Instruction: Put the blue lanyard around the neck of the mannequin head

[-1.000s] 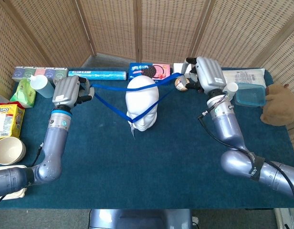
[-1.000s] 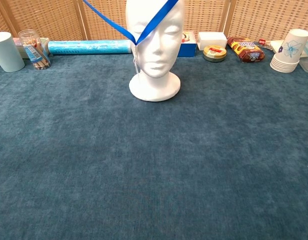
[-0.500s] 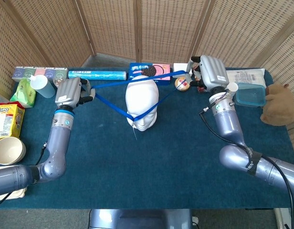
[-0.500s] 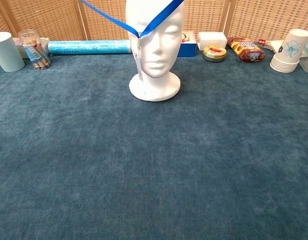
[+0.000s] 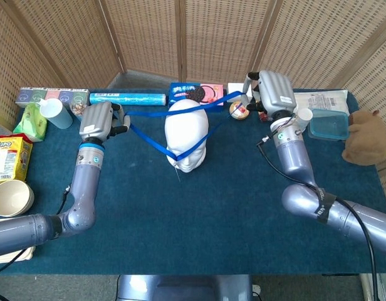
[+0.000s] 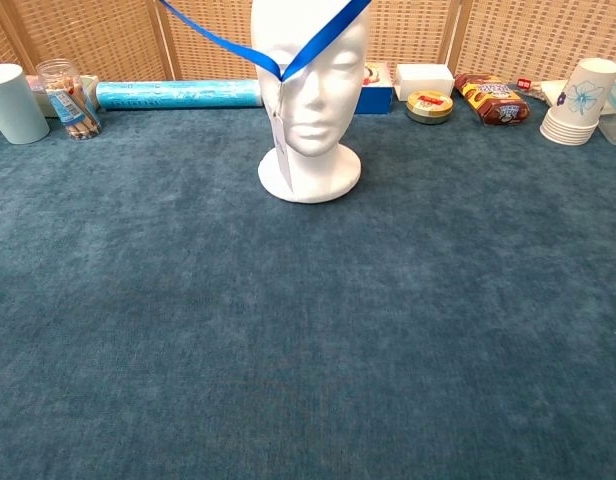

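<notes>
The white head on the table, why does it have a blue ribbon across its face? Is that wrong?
A bit odd, yes. The blue lanyard crosses the mannequin head at eye level, not at its neck. The left hand and right hand hold it stretched over the head, so it just isn't down yet.

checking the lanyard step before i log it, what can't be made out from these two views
- Both hands: cut off by the top edge in the chest view; only the head view shows the left hand and right hand.
- Finger contact on the blue lanyard: out of frame in the chest view, visible only in the head view.
- Mannequin head neck rear: hidden by the head itself in both views.
- Badge on the lanyard: too small to read.
</notes>
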Controlling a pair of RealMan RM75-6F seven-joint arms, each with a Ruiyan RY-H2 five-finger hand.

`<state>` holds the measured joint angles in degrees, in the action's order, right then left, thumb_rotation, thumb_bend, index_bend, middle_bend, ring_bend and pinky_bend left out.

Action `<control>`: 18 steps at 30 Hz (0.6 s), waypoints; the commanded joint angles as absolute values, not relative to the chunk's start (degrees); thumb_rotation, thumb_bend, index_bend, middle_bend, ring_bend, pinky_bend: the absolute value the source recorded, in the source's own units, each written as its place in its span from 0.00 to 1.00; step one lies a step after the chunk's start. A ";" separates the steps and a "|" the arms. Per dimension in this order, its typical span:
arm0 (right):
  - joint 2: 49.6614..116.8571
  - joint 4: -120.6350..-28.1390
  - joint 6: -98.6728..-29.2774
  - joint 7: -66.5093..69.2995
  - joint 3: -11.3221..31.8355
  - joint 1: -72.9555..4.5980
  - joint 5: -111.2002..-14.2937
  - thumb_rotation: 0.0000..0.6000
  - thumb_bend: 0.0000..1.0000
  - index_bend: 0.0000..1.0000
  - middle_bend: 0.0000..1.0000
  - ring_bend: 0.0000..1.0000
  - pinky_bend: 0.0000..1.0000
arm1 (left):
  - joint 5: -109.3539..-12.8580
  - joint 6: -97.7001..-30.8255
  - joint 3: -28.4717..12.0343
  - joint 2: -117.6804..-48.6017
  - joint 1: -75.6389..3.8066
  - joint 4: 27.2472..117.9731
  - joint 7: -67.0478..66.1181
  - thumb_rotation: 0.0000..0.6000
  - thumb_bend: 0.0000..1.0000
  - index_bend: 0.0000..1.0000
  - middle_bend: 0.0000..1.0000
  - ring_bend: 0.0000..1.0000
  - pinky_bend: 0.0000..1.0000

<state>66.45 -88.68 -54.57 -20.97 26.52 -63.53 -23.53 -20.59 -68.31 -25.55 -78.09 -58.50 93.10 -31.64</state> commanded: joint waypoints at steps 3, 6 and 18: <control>67.43 -87.22 -54.46 -21.60 26.34 -64.35 -22.79 1.00 0.53 0.68 1.00 1.00 1.00 | -20.09 -68.73 -25.75 -78.86 -58.95 92.28 -32.32 0.72 0.51 0.70 1.00 1.00 1.00; 67.66 -86.52 -54.79 -21.59 26.50 -64.47 -22.61 1.00 0.53 0.68 1.00 1.00 1.00 | -20.38 -69.13 -25.61 -79.16 -58.82 91.66 -32.47 0.71 0.51 0.69 1.00 1.00 1.00; 68.27 -85.32 -54.53 -23.11 26.04 -65.24 -22.19 1.00 0.53 0.68 1.00 1.00 1.00 | -21.26 -69.58 -25.65 -80.69 -58.99 90.25 -33.06 0.72 0.50 0.69 1.00 1.00 1.00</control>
<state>68.11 -85.50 -54.61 -22.94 26.15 -65.10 -22.31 -21.20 -69.49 -25.64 -80.58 -58.90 90.32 -32.96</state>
